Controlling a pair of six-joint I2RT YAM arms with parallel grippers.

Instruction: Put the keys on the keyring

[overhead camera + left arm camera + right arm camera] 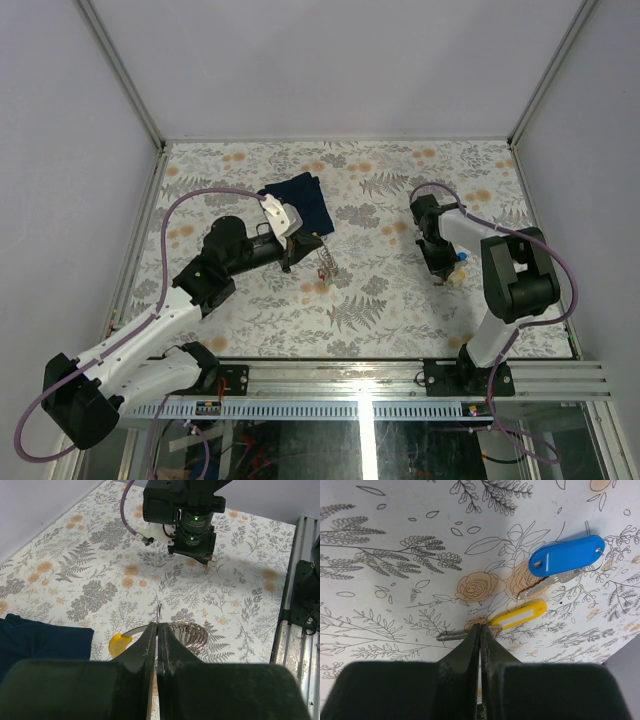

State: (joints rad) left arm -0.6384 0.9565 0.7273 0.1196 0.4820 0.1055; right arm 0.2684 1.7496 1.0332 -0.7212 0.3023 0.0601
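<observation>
Top external view: the left gripper (300,248) sits mid-frame just beside the keyring (325,262), below a navy cloth (302,195). The right gripper (443,268) is at centre right over keys (458,262) too small to sort out.

Left wrist view: its fingers (149,647) are pressed together at bottom centre. The keyring's coils lie against their right side and a yellow tag (119,644) lies to the left. A thin metal sliver rises from the tips; whether it is pinched is hidden.

Right wrist view: these fingers (468,650) are also closed, their tips on the yellow key (517,615) where blade meets tag. The blue key (567,555) lies at upper right. A real grip cannot be confirmed.

This looks like the step of picking up a key. Next it must be carried to the ring and its hole threaded onto the wire.
</observation>
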